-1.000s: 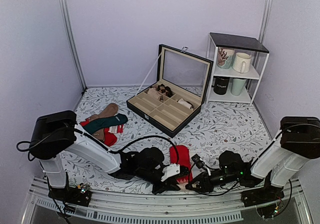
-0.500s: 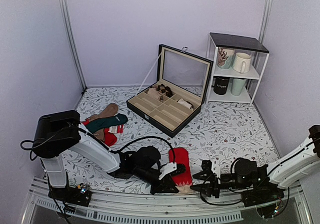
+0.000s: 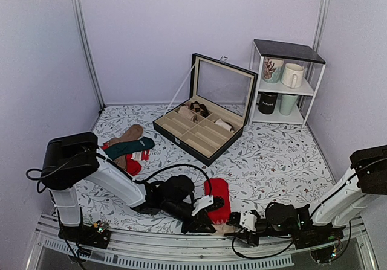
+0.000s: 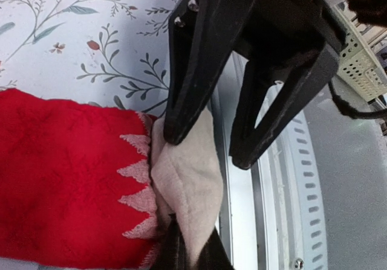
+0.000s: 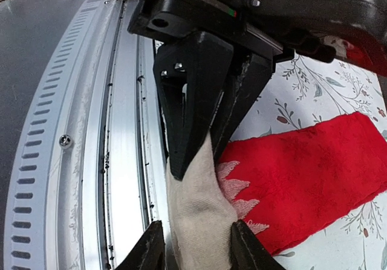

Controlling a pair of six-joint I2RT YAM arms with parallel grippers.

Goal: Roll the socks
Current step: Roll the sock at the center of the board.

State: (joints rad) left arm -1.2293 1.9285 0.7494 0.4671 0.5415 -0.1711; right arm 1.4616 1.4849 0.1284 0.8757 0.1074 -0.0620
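The red fuzzy socks [image 3: 219,192] lie flat at the table's near edge, with their beige cuff [image 3: 225,228] hanging over the metal rail. My left gripper [image 3: 208,223] is shut on the cuff [image 4: 187,179], its dark fingertips [image 4: 208,258] pinching the fabric at the bottom of the left wrist view. My right gripper [image 5: 195,246] faces it from the other side, open, with one finger on each side of the cuff [image 5: 199,215]. One finger touches the fabric and the other stands just off it. The red body [image 5: 314,167] stretches away behind.
A pile of green, brown and striped socks [image 3: 127,146] lies at the back left. An open black compartment box [image 3: 202,128] stands mid-table, and a white shelf with mugs [image 3: 284,83] is at the back right. The slotted metal rail [image 3: 151,250] runs along the near edge.
My right gripper turned at the wrist but stayed close to the cuff. The left gripper kept its pinch and barely moved.
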